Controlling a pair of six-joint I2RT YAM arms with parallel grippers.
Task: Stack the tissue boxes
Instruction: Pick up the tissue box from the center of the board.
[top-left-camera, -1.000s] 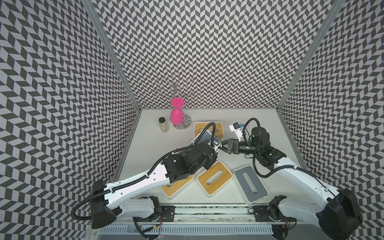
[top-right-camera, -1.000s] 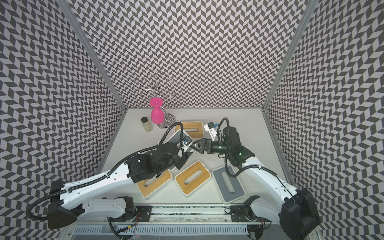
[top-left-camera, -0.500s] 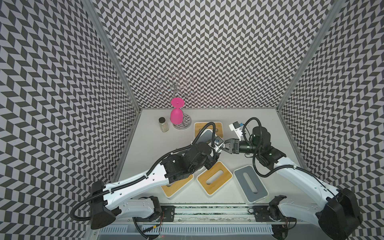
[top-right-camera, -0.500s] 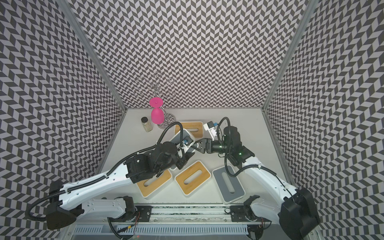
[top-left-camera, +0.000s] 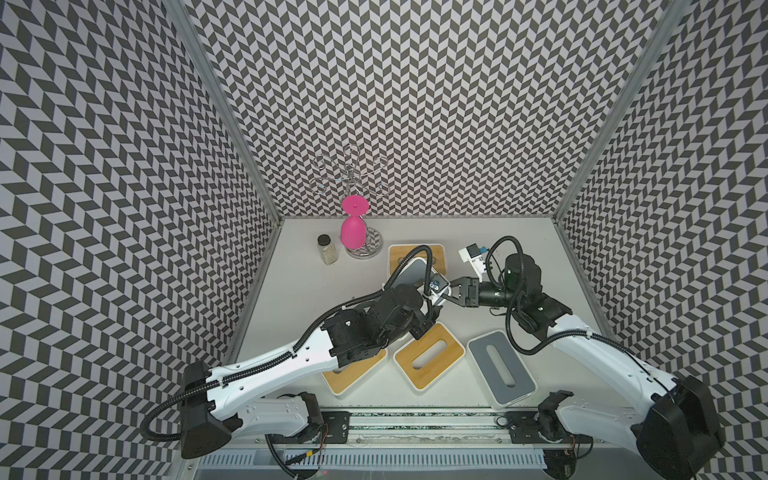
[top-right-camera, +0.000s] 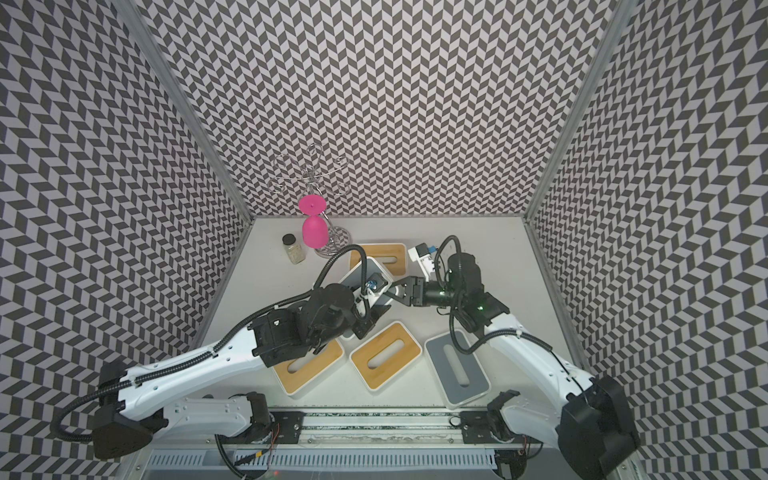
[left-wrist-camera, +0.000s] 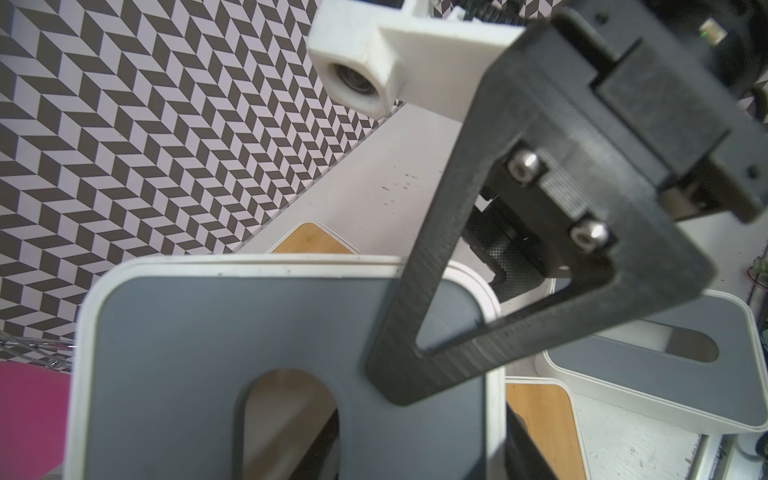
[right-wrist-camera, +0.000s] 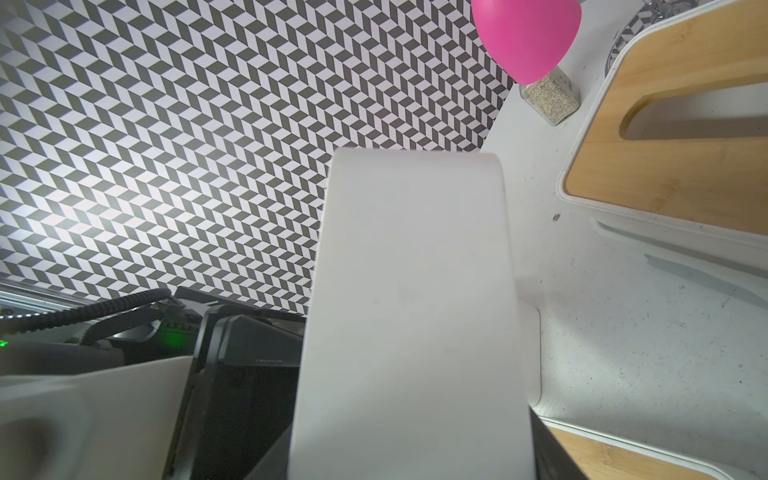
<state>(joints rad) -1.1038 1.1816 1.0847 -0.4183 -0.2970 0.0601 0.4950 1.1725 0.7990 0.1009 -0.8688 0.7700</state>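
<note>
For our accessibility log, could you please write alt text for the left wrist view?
A grey-lidded tissue box with an oblong slot fills the foreground, with the right tool over its corner. Behind lie a second grey-lidded box, tan bamboo lids, the white table and a chevron wall.

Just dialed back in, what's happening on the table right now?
The left gripper holds a grey-lidded tissue box tilted above the table. The right gripper is at the box's end with one finger over the lid; whether it grips is unclear. Three bamboo-lidded boxes and a second grey-lidded box lie around them.
</note>
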